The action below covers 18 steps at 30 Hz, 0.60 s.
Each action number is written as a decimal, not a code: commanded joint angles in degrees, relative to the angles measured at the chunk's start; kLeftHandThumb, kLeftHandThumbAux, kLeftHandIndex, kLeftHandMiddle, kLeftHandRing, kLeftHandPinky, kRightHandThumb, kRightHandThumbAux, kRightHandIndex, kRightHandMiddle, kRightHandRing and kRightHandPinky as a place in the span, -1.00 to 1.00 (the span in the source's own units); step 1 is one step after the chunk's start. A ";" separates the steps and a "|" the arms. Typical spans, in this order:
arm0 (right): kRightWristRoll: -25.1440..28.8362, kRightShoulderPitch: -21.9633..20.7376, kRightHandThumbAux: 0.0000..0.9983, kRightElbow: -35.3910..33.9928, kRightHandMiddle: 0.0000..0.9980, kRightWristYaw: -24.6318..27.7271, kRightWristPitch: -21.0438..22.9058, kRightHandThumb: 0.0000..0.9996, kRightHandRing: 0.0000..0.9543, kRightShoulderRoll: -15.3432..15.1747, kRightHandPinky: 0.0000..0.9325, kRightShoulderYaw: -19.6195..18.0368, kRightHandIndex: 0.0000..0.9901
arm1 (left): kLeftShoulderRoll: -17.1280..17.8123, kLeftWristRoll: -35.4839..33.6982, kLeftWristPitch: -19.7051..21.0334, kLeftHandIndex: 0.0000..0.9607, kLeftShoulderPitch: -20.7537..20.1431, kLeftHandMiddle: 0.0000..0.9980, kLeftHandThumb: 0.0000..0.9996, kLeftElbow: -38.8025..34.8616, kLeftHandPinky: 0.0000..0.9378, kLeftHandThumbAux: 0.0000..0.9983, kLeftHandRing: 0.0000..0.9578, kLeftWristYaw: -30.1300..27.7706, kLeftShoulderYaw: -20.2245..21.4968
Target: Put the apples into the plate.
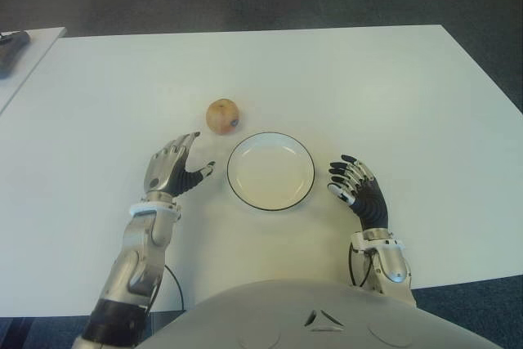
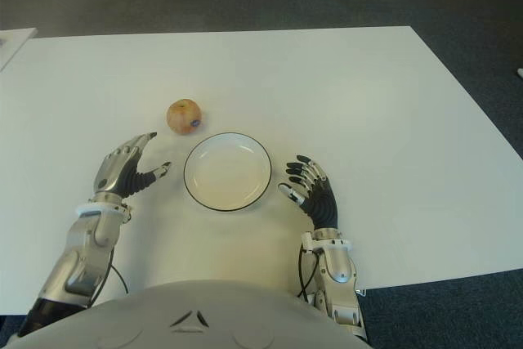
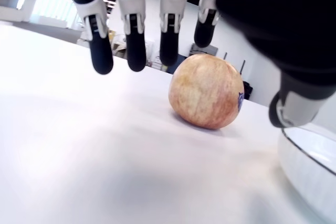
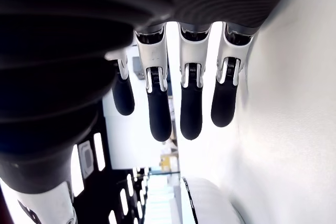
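Left eye view shows a white table [image 1: 392,96] carrying an empty white plate [image 1: 270,171] with a dark rim, near the robot. Left of the plate, the left hand [image 1: 173,167] is released, fingers spread toward the apple [image 1: 222,116], not touching it. Right of the plate, the right hand [image 1: 356,189] looks relaxed and empty, though its palm is hidden. One apple sits on the table just beyond the plate's far-left edge.

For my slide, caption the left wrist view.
Open left hand poised just short of the apple on the white table, plate rim alongside.
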 commanded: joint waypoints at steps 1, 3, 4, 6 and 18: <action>-0.34 1.34 0.52 3.04 -0.31 -0.31 2.10 0.15 -0.31 0.18 -0.25 0.14 -0.55 | 2.59 2.86 -2.15 -0.69 -3.66 -0.64 -0.31 4.20 -0.51 -0.14 -0.60 0.82 -2.63; -0.52 1.39 0.52 3.15 -0.33 -0.34 2.00 0.10 -0.32 0.14 -0.25 0.14 -0.55 | 3.22 3.18 -2.68 -0.65 -4.66 -0.63 -0.28 5.33 -0.52 -0.15 -0.60 1.08 -3.27; -0.66 1.42 0.52 3.18 -0.34 -0.40 1.97 0.10 -0.32 0.09 -0.25 0.14 -0.55 | 3.62 3.32 -3.20 -0.65 -5.47 -0.63 -0.28 6.28 -0.52 -0.15 -0.60 1.17 -3.67; -0.91 1.45 0.51 3.30 -0.34 -0.51 1.78 0.07 -0.33 0.03 -0.25 0.11 -0.56 | 4.27 3.51 -4.05 -0.63 -6.67 -0.62 -0.25 7.81 -0.51 -0.16 -0.60 1.50 -4.33; -0.90 1.44 0.52 4.67 -0.32 -0.96 0.04 0.19 -0.32 0.17 -0.28 -0.37 -0.58 | 5.52 4.55 -7.14 -0.62 -13.35 -0.62 -0.23 15.91 -0.52 -0.21 -0.60 4.45 -7.99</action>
